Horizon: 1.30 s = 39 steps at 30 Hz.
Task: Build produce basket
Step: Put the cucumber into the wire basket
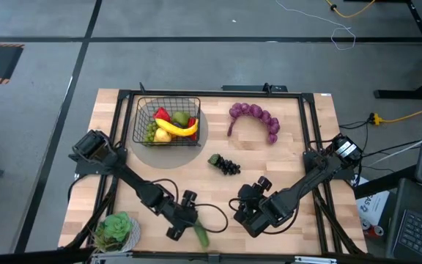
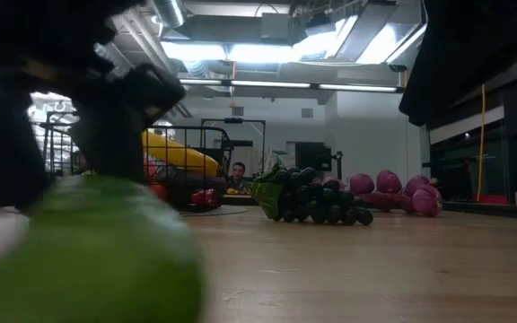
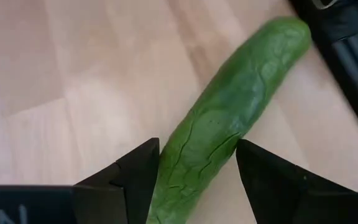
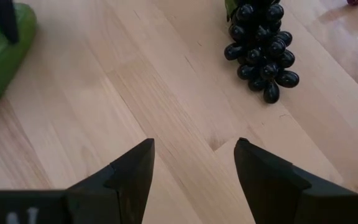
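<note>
The open left hand (image 3: 194, 171) sits around the cucumber (image 3: 229, 124) at the desk's 6 o'clock, so next it must squeeze and lift toward the basket (image 1: 167, 121) at 11 o'clock; the right hand (image 4: 194, 168) waits open.

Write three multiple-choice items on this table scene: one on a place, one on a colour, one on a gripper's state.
1. Where do the dark grapes lie?
A. in the basket
B. on the table
C. on the floor

2. What colour is the cucumber?
A. green
B. orange
C. white

3. How does the left gripper stand?
A. shut on a lemon
B. out of view
C. open, one finger on each side of the cucumber

Answers: 1 B, they rest on bare wood beside the basket; 2 A, the left wrist view shows it green; 3 C, a gap shows beside the right finger.
</note>
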Available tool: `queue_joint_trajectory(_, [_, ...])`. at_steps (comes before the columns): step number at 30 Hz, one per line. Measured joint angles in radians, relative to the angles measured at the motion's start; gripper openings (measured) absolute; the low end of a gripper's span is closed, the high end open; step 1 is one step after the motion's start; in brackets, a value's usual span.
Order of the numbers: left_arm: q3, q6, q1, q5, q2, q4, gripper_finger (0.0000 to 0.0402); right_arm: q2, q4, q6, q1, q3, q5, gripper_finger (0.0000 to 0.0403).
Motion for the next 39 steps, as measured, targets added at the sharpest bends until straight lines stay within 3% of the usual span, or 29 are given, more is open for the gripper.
queue_joint_trajectory(6, [-0.001, -0.008, 0.048, 0.0, 0.031, -0.034, 0.0209, 0.0, 0.002, 0.0, 0.0, 0.0, -0.001, 0.0222])
queue_joint_trajectory(15, [0.0, -0.051, 0.149, -0.125, 0.029, -0.052, 0.0209, 0.0, 0.01, 0.0, 0.0, -0.001, -0.001, 0.0222])
queue_joint_trajectory(20, [0.0, -0.066, 0.212, -0.126, 0.029, -0.059, 0.0209, 0.0, 0.011, 0.0, 0.0, -0.001, 0.0, 0.0222])
queue_joint_trajectory(25, [0.0, -0.223, 0.259, -0.126, 0.029, -0.059, 0.0209, 0.0, 0.01, 0.0, 0.0, -0.001, 0.0, 0.0222])
queue_joint_trajectory(29, [0.0, -0.248, 0.284, -0.076, 0.029, -0.059, 0.0205, 0.0, 0.01, -0.001, 0.0, -0.001, 0.0, 0.0222])
queue_joint_trajectory(35, [0.0, -0.269, 0.268, -0.044, 0.029, -0.059, 0.0145, 0.0, 0.01, -0.001, 0.0, -0.001, 0.001, 0.0222])
queue_joint_trajectory(39, [0.0, -0.443, 0.258, -0.055, 0.028, -0.048, 0.0088, 0.0, 0.01, -0.001, 0.0, -0.001, 0.001, 0.0222])
